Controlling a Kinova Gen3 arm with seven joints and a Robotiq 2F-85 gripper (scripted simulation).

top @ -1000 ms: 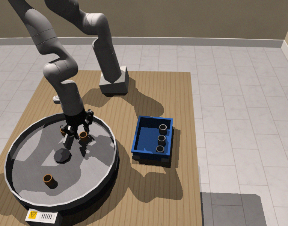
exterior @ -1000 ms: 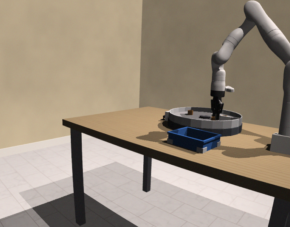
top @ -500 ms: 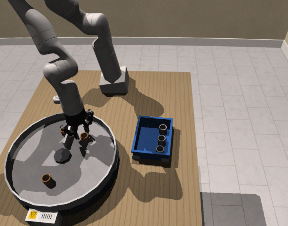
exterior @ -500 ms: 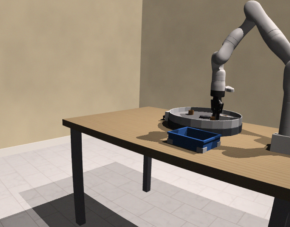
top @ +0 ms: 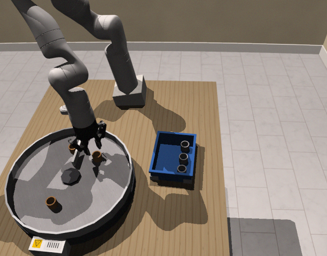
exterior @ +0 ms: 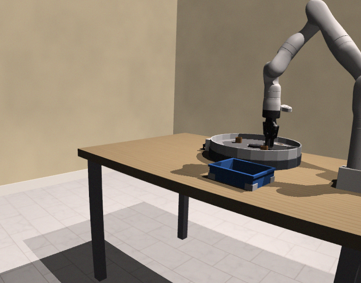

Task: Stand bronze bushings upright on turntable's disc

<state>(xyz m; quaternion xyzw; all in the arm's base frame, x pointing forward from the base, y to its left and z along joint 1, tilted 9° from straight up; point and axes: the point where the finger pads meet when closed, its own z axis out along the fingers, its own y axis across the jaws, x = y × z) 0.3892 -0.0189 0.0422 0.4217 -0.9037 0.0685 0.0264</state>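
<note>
The turntable's grey disc (top: pixel 69 182) has a dark hub (top: pixel 70 176) at its middle. Three bronze bushings stand upright on the disc: one at the front left (top: pixel 51 201), one at the back, partly behind my fingers (top: pixel 72 148), and one just right of the fingers (top: pixel 96 155). My gripper (top: pixel 86 149) hangs over the back of the disc, partly open, with nothing between its fingers. In the side view the gripper (exterior: pixel 270 140) is just above the near bronze bushing (exterior: pixel 264 147). The blue crate (top: pixel 173 156) holds three steel bushings (top: pixel 183 156) in a row along its right wall.
A raised rim (top: pixel 129 159) runs round the turntable. A label plate (top: pixel 47 244) sits at its front. The arm's base block (top: pixel 129 92) stands at the back of the wooden table. The crate (exterior: pixel 241 172) sits right of the turntable.
</note>
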